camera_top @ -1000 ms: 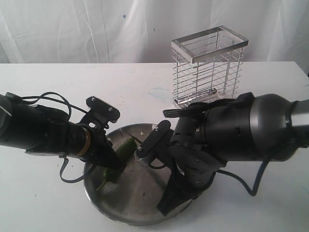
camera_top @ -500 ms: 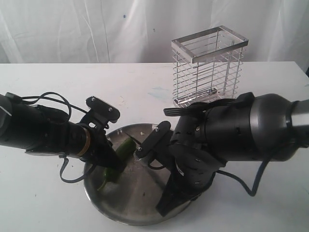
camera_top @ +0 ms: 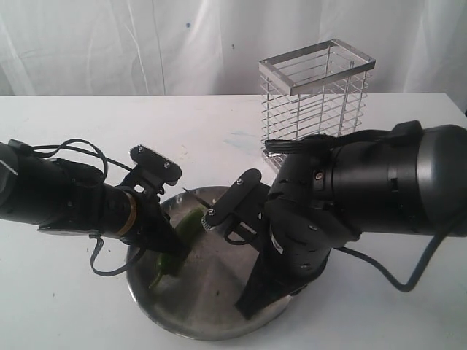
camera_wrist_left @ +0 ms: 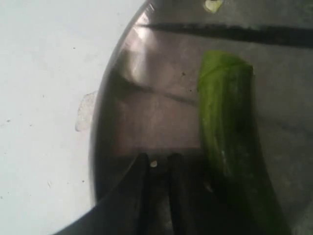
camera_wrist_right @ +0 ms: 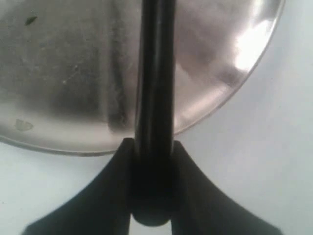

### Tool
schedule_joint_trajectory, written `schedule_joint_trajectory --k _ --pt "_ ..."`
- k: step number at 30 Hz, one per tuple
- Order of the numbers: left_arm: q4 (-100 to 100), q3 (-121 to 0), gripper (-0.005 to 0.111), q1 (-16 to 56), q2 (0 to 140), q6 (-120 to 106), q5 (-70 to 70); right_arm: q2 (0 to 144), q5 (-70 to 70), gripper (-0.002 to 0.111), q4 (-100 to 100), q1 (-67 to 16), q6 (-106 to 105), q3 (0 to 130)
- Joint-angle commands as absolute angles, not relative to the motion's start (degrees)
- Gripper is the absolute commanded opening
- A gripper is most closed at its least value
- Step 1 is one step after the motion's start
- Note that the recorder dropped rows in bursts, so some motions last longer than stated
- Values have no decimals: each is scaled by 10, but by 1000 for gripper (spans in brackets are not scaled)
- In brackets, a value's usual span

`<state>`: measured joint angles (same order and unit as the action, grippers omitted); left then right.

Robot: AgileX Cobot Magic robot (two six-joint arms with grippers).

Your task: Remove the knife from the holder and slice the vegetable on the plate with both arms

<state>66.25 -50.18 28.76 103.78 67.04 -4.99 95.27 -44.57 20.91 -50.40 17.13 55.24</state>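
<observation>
I note right gripper [camera_wrist_right: 152, 143] clamped on the knife [camera_wrist_right: 155, 73] handle above the plate [camera_wrist_right: 220, 73]; left gripper [camera_wrist_left: 157, 159] beside the vegetable [camera_wrist_left: 225, 122], grip indeterminate.

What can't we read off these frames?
- Blade contact: the knife, clamped in the right gripper, runs off the right wrist view's edge. In the exterior view the right arm covers most of it.
- Left gripper state: the left wrist view shows the fingers dark and blurred beside the vegetable.
- Holder base: behind the right arm in the exterior view.
</observation>
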Motion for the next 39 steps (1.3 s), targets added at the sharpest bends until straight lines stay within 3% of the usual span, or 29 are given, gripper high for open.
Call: schedule_joint_trajectory --k 1,39 --pt "665 -497 21 286 1036 674 -45 950 -436 0 197 -502 158 553" --pt "665 -486 21 286 1036 674 -49 1003 -452 0 272 -484 152 553"
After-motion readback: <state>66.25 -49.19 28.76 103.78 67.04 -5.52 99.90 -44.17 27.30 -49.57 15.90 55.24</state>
